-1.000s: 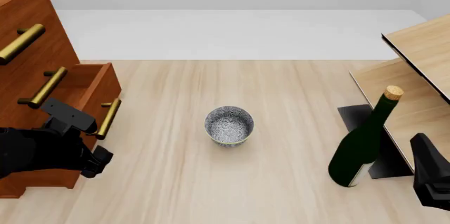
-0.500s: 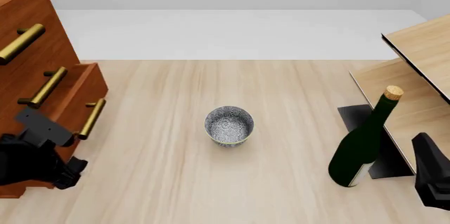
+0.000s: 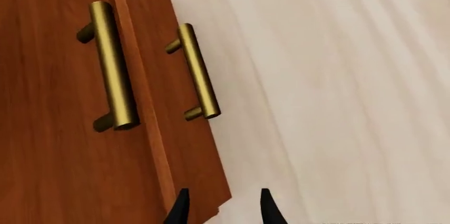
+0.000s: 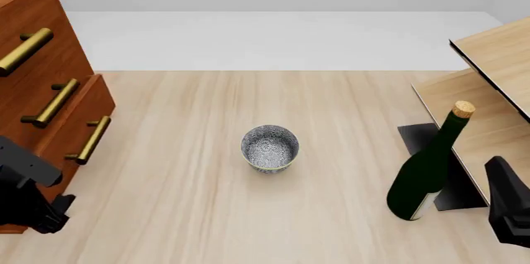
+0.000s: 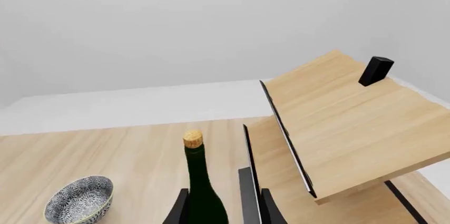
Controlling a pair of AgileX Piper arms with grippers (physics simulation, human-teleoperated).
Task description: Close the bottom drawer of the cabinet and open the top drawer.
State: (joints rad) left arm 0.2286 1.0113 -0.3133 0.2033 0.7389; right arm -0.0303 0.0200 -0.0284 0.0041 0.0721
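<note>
Since a second ago you've pushed the bottom drawer (image 4: 71,128) nearly flush into the cabinet (image 4: 37,40); its brass handle (image 4: 89,140) sits just below the middle drawer's. Your left gripper (image 3: 223,209) hangs at the drawer's lower corner, jaws narrowly parted, gripping nothing. Right gripper (image 5: 223,207): jaws apart, empty, right of the wine bottle (image 4: 429,166). Top drawer (image 4: 29,34) shut. Patterned bowl (image 4: 270,147) mid-bench.

Front view high on the arms' side, looking forward and down over the whole bench (image 4: 190,214), left wrist view close against the cabinet (image 3: 56,145), right wrist view facing bottle (image 5: 200,182) and bowl (image 5: 79,198), both shared with front.
</note>
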